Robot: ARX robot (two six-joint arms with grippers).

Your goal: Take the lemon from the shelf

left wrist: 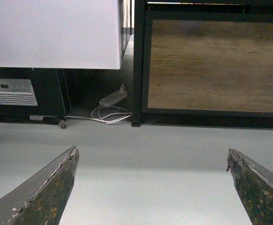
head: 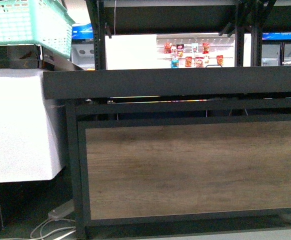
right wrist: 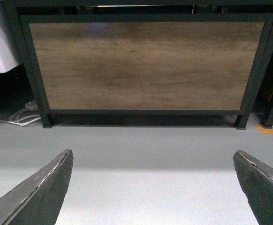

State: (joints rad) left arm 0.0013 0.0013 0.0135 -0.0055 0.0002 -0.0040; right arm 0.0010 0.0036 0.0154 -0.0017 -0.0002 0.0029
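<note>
Two grippers seen, each in own wrist view. Left gripper (left wrist: 151, 157): jaws wide apart, nothing between, low over grey floor (left wrist: 141, 140), facing left corner of shelf (left wrist: 138, 61). Right gripper (right wrist: 153, 154): jaws wide apart, empty, square to wood-grain panel (right wrist: 146, 65). Front view: shelf directly ahead, lower tray (head: 175, 82) edge-on (top surface hidden, so lemon's place cannot be told). White cabinet (head: 15, 125) just beside shelf's left; teal basket (head: 25, 22) above it. Power strip (left wrist: 113, 97) on floor by the corner post.

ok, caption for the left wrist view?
Left gripper open over grey floor, facing black metal-framed shelf with brown wood-grain front panel.
</note>
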